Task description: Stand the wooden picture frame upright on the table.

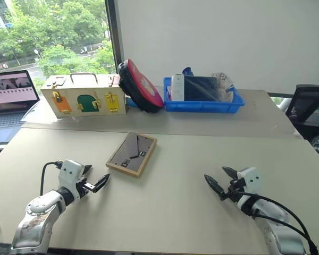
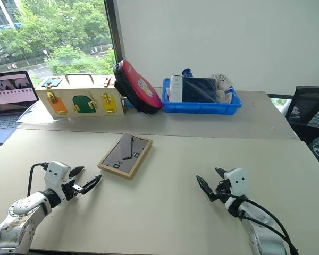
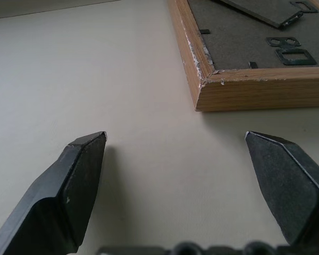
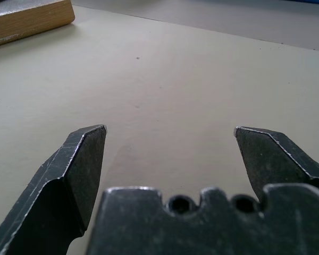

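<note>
The beige tabletop (image 1: 202,159) carries the wooden picture frame (image 1: 131,154), lying flat. At the far edge stand a cream box (image 1: 84,95) and a blue tray (image 1: 202,103).

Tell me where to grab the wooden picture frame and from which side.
Grip the wooden picture frame by its near-left corner edge, coming in low from the left with the open left claw. It lies flat, back board up, on the table, so only its thin wooden rim offers a hold.
</note>
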You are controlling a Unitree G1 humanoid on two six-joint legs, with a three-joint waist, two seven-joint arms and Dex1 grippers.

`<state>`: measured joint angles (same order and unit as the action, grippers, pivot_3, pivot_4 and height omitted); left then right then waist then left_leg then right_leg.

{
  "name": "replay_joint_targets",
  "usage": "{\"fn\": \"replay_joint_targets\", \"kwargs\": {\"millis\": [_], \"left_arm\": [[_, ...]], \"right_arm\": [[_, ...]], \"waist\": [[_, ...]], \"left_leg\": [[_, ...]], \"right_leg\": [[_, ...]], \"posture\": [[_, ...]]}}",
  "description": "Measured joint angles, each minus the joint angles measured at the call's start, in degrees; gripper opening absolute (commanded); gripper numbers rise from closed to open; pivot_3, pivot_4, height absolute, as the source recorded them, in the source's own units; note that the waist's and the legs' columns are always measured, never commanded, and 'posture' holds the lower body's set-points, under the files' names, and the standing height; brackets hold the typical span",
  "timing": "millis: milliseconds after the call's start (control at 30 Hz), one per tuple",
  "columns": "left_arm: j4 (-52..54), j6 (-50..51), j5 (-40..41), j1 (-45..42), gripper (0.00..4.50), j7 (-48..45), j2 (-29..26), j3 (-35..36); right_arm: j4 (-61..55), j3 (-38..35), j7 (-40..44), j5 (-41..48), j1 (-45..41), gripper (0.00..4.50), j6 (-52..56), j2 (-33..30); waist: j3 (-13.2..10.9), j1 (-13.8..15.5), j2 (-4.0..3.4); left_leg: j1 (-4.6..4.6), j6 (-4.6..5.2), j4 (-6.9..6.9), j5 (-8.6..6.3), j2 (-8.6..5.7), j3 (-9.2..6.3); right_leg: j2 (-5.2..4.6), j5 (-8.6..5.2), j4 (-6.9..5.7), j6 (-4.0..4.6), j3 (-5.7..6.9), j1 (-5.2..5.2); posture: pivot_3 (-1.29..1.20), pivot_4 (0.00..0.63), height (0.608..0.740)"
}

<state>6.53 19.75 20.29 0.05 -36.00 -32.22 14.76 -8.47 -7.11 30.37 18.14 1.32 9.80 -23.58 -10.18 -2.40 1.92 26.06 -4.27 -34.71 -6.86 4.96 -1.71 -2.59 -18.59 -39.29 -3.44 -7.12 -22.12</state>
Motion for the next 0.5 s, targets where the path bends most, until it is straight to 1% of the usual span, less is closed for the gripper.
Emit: {"fn": "replay_joint_targets", "kwargs": {"millis": [67, 133, 233, 333, 367, 400, 500], "left_arm": [[0.0, 0.0, 0.1, 0.0, 4.50, -0.2, 0.0, 0.0], [0.0, 1.1, 2.0, -0.8, 4.50, -2.1, -1.1, 0.1], [0.2, 3.8, 5.7, -4.9, 4.50, -5.1, -4.4, 2.3], [-1.3, 4.1, 6.0, -8.3, 4.50, -6.3, -7.0, 2.6], [-3.2, 4.1, 5.5, -10.0, 3.96, -6.2, -7.1, 2.4], [-5.6, 4.1, 4.6, -11.8, 3.83, -6.1, -7.2, 2.0], [-12.9, 3.3, 1.4, -17.9, 2.67, -5.7, -7.2, -1.2]], "right_arm": [[0.1, 0.1, 0.5, -0.5, 0.1, 4.46, -0.6, -0.2], [0.1, 1.2, 2.5, -1.1, -0.3, 4.46, -0.7, -1.9], [-0.8, 1.9, 5.3, 0.0, -4.6, 4.46, 2.4, -4.5], [-2.8, 3.1, 7.9, 1.8, -9.9, 4.46, 8.3, -7.6], [-3.4, 4.1, 8.8, 2.3, -12.2, 3.94, 10.5, -8.8], [-3.6, 4.9, 9.4, 2.3, -14.4, 3.79, 12.2, -9.3], [-3.3, 8.4, 9.9, 1.7, -21.8, 2.69, 16.3, -9.4]], "waist": [[0.0, 0.0, 0.00], [0.0, 0.0, 0.01], [0.0, -0.1, 0.00], [0.0, -0.2, -0.01], [0.0, -0.2, -0.01], [0.0, -0.1, -0.01], [0.0, 0.0, 0.00]], "left_leg": [[0.00, 0.00, 0.00, 0.00, 0.00, 0.00], [0.02, 0.00, -0.03, 0.00, 0.00, 0.00], [0.00, 0.03, -0.05, 0.03, 0.00, 0.00], [-0.02, 0.03, -0.02, 0.02, 0.00, 0.00], [-0.02, 0.04, -0.01, 0.02, 0.00, 0.00], [-0.01, 0.04, -0.01, 0.03, 0.00, -0.01], [0.04, 0.04, -0.05, 0.03, -0.02, -0.01]], "right_leg": [[0.00, 0.00, 0.00, 0.00, 0.00, 0.00], [0.00, 0.00, -0.01, 0.00, 0.01, -0.02], [0.01, 0.01, -0.02, -0.01, 0.00, -0.01], [0.01, 0.00, -0.01, -0.01, -0.01, 0.00], [0.01, 0.00, -0.01, -0.01, 0.00, 0.00], [0.02, 0.00, -0.01, -0.01, 0.00, -0.01], [0.02, 0.00, -0.01, -0.02, 0.00, -0.04]], "posture": [[0.00, 0.150, 0.717], [0.00, 0.150, 0.717], [0.00, 0.150, 0.717], [0.00, 0.150, 0.717], [0.00, 0.150, 0.717], [0.00, 0.150, 0.717], [0.00, 0.150, 0.717]]}}
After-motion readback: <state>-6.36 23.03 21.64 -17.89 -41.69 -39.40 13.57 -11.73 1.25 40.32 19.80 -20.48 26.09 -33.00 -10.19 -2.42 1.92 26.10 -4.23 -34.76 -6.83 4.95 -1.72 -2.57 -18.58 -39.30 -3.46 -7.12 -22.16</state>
